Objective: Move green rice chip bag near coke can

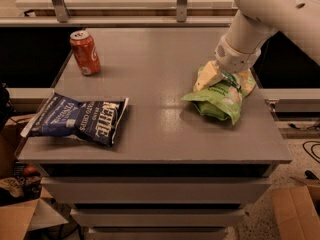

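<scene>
The green rice chip bag (222,98) lies crumpled on the right side of the grey table (160,134). My gripper (219,80) is down on the bag's upper left part, and the white arm covers the bag's logo. The coke can (85,52) stands upright at the table's far left corner, well apart from the bag.
A dark blue Kettle chips bag (80,120) lies at the table's front left, overhanging the left edge a little. A rail with metal posts (182,1) runs behind the table. Cardboard boxes (295,211) sit on the floor at both lower corners.
</scene>
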You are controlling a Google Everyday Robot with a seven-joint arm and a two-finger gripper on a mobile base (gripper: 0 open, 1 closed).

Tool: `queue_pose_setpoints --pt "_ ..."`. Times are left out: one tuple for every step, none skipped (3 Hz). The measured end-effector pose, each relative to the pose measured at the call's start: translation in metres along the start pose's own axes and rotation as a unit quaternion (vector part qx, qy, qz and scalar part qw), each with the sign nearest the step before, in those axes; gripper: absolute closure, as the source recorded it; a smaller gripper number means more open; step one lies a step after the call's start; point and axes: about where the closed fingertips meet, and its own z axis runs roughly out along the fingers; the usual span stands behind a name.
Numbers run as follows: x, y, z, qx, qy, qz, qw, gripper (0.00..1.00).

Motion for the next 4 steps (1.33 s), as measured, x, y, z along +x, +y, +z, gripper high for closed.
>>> queue_pose_setpoints --pt "0.000 0.000 -0.002 0.000 0.000 0.000 1.0000 0.87" --pt "-0.001 0.000 -0.002 0.000 0.000 0.000 1.0000 1.00" --pt "-0.016 0.003 -0.041 0.028 -0.017 -0.043 0.9985 1.00" --pt "-0.035 0.008 -0.094 0.063 -0.042 -0.096 0.9925 1.00"
